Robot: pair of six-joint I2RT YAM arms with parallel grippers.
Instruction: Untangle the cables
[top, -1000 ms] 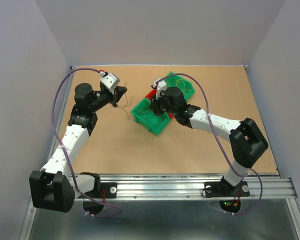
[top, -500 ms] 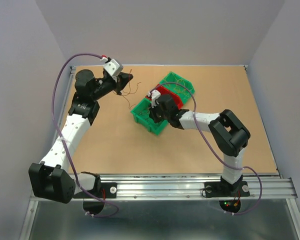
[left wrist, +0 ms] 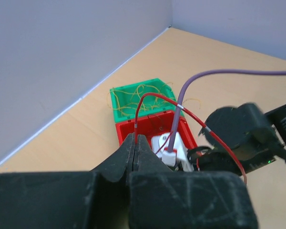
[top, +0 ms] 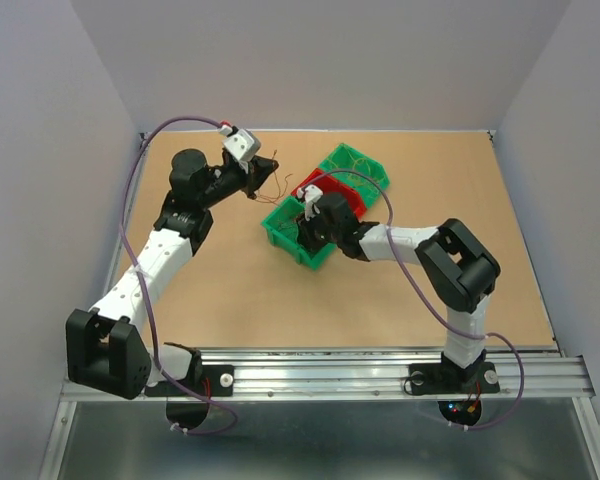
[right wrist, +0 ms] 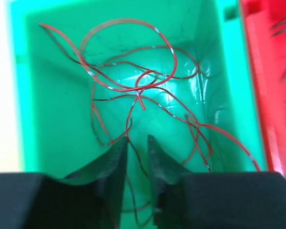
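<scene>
My left gripper [top: 266, 168] is raised beside the bins and shut on a thin red cable [left wrist: 190, 114] that arcs from its closed jaws [left wrist: 135, 139] over toward the right arm. My right gripper [top: 305, 226] is down inside the near green bin [top: 283, 238]. In the right wrist view its jaws [right wrist: 137, 140] stand a little apart over a tangle of thin red cables [right wrist: 133, 78] on the bin floor, and one strand runs between the fingers. The far green bin [left wrist: 118, 112] holds yellowish cables [left wrist: 138, 90].
Three bins stand in a diagonal row: near green, a red bin [top: 348, 202] in the middle, and far green [top: 377, 172]. The right arm's purple cable [left wrist: 229, 72] loops over the bins. Walls close in the back and both sides.
My left gripper has swung right and toward the bins, carrying its cable. My right gripper has drawn in and settled into the near green bin.
</scene>
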